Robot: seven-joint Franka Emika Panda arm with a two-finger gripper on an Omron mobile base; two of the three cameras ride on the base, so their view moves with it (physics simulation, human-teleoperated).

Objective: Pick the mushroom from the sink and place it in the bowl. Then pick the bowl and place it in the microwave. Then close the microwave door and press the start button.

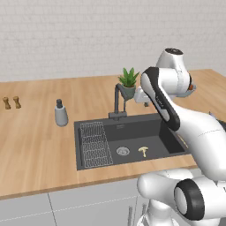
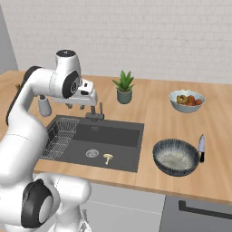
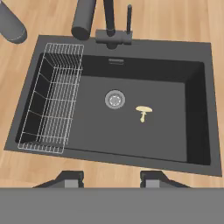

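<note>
A tiny cream mushroom (image 1: 143, 151) (image 2: 108, 158) (image 3: 143, 111) lies on the floor of the dark grey sink (image 1: 148, 132) (image 2: 115, 136) (image 3: 131, 140), just right of the round drain (image 3: 115, 99). My gripper (image 3: 111, 180) (image 2: 77, 106) hangs high above the sink's front edge and looks straight down into the basin. Its jaws stand open with nothing between them. The wide dark ribbed bowl (image 2: 176, 157) sits on the counter to the right of the sink. The microwave and its door are out of view.
A wire rack (image 3: 54, 96) fills the sink's left end, and the dark faucet (image 3: 111, 26) rises behind the basin. A potted plant (image 2: 124, 88), a soap dispenser (image 1: 61, 113), a pale bowl of food (image 2: 186, 100) and a knife (image 2: 201, 147) stand on the wooden counter.
</note>
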